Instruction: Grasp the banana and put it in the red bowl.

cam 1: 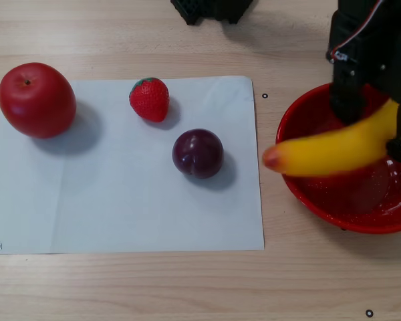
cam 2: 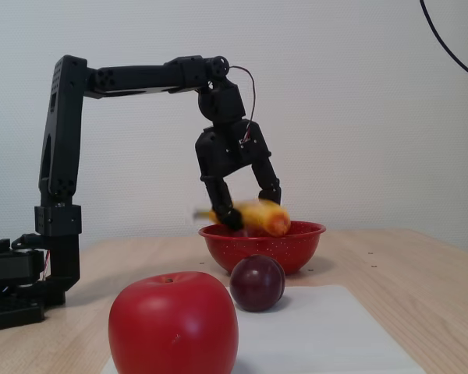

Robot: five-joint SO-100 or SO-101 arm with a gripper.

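We see one glossy yellow plastic banana (cam 1: 334,150), curved, orange-red tip, motion-blurred, just let go by the black tool (cam 2: 250,206), whose two fingers are open on either side of it. It is at the rim of one round glossy red bowl (cam 1: 301,190), tip sticking out past the rim in the other view. On one flat white paper sheet (cam 1: 120,214): one smooth red apple (cam 1: 37,100), one bumpy strawberry (cam 1: 149,99), one dark glossy plum (cam 1: 198,153). Pale wood-grain table (cam 1: 187,287).
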